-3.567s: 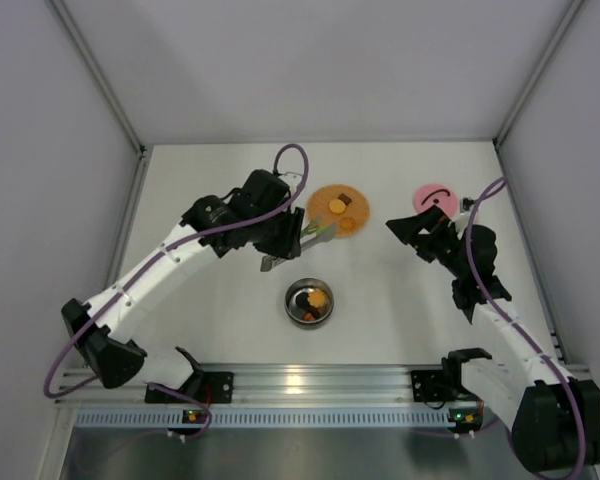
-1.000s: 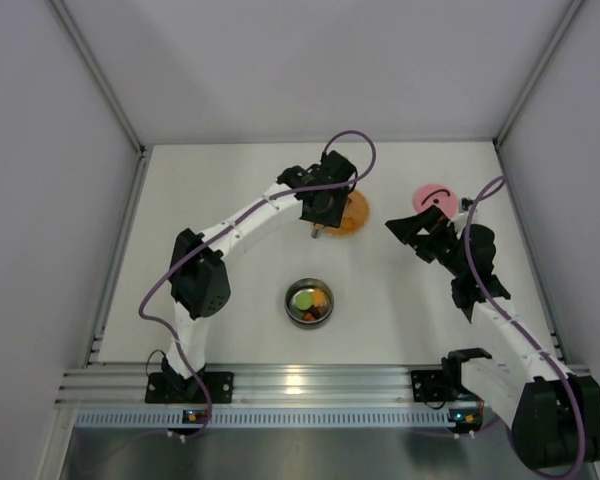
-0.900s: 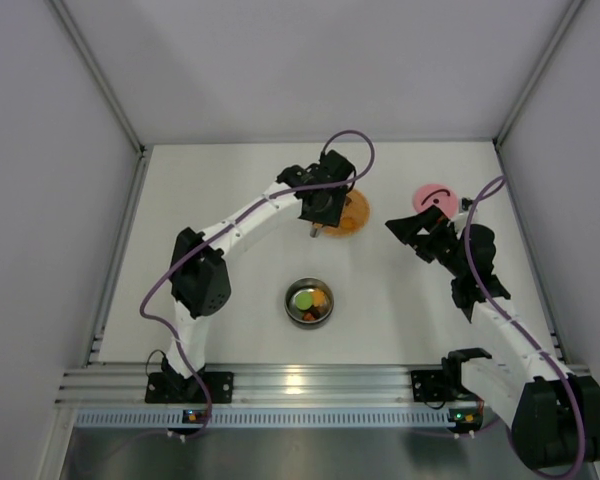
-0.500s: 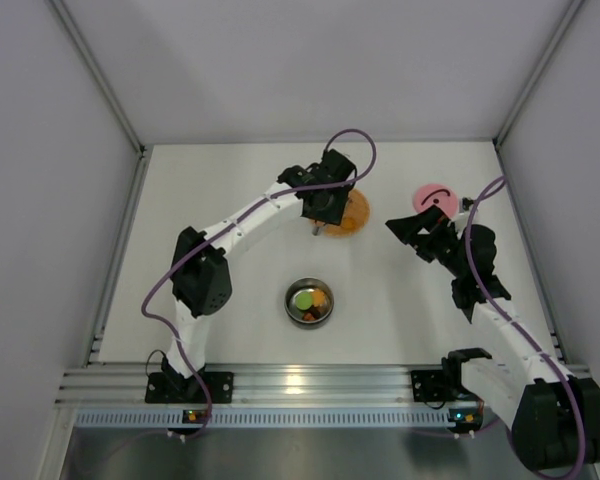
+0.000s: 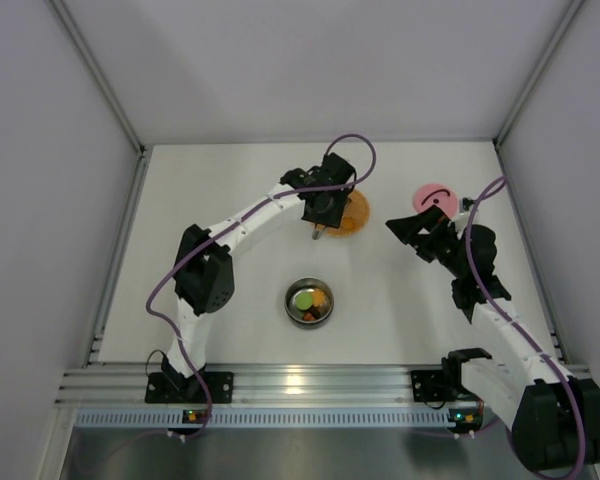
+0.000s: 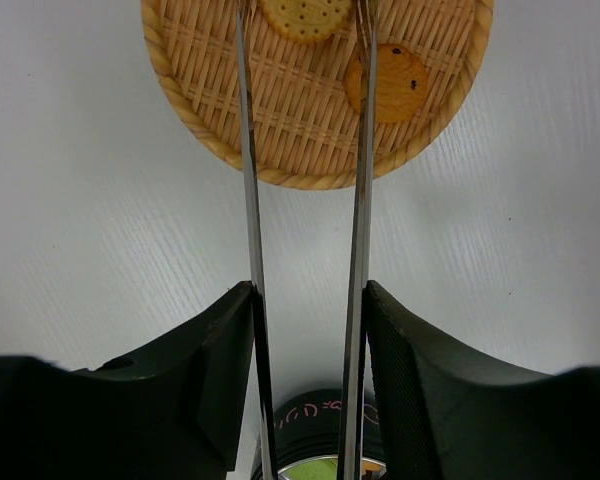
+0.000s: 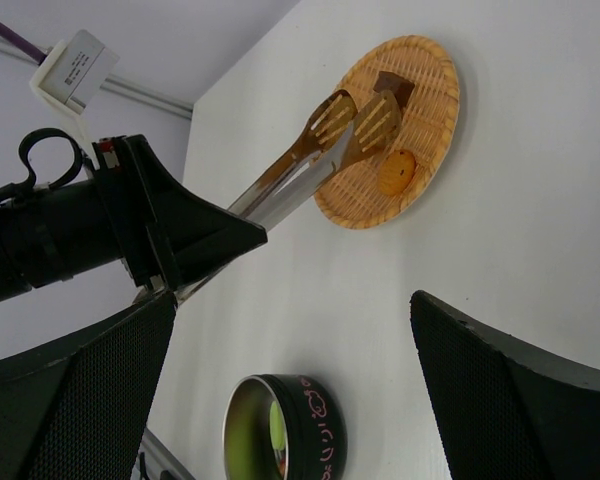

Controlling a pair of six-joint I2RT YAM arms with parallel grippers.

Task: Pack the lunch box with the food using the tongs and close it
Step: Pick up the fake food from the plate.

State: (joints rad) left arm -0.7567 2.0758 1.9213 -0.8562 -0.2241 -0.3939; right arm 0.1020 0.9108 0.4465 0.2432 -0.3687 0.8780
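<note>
My left gripper [image 5: 323, 212] [image 6: 308, 295] is shut on the tongs [image 6: 248, 200] [image 7: 300, 175], one finger pressing each arm. The scalloped tips hover, slightly apart, over the woven plate [image 6: 280, 120] [image 5: 356, 216]. On that plate lie a yellow cracker [image 6: 305, 15], an orange cookie [image 6: 385, 82] [image 7: 397, 172] and a brown piece [image 7: 390, 88] beside the tips. The lunch box [image 5: 289, 300] [image 7: 332, 440] stands near the front with a green round [image 5: 303, 298] and orange and dark pieces in it. Its pink lid [image 5: 432, 196] lies at the back right. My right gripper [image 5: 405, 228] [image 7: 292, 298] hangs open and holds nothing.
Grey walls close the table in on the left, right and back. The aluminium rail [image 5: 310, 385] with both arm bases runs along the near edge. The left arm's purple cable [image 5: 355, 150] loops above the plate.
Since the earliest frame a green round has appeared in the lunch box and my left gripper has carried the tongs back over the plate. Over the last second it barely shifted. The right arm stayed still.
</note>
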